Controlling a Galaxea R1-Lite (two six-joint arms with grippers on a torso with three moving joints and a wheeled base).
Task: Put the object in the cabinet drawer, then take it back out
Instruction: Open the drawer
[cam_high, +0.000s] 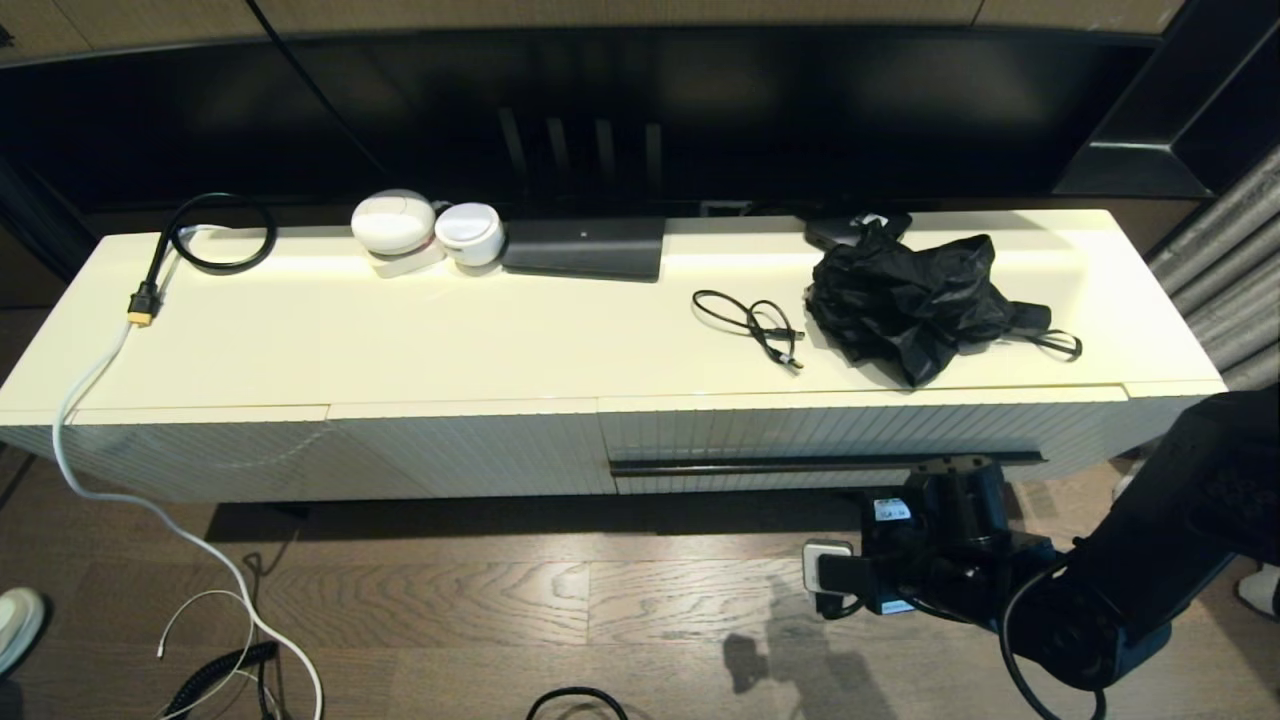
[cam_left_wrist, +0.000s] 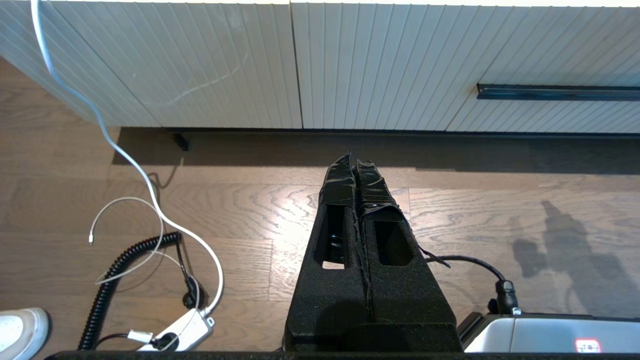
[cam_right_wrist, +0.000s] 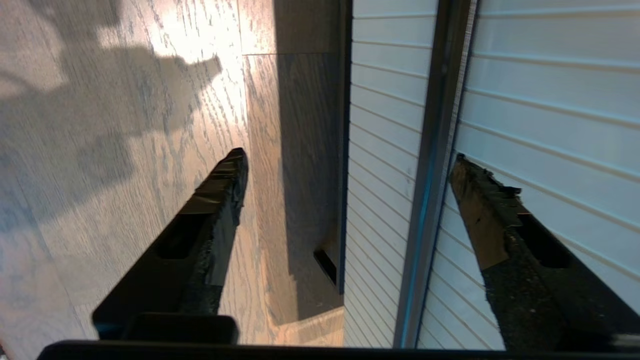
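The right gripper is held low in front of the drawer, on the right, with its two fingers spread wide on either side of the black handle and nothing pinched; the left gripper is parked over the wood floor with its fingers pressed together. On the cabinet top a crumpled black umbrella, a small black cable and two white round things are seen. The drawer is shut, cream-white with ridges.

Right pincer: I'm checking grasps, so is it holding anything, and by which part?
Nothing is held. The right pincer stands open at the cabinet drawer, its fingers on either side of the black bar handle without closing on it.
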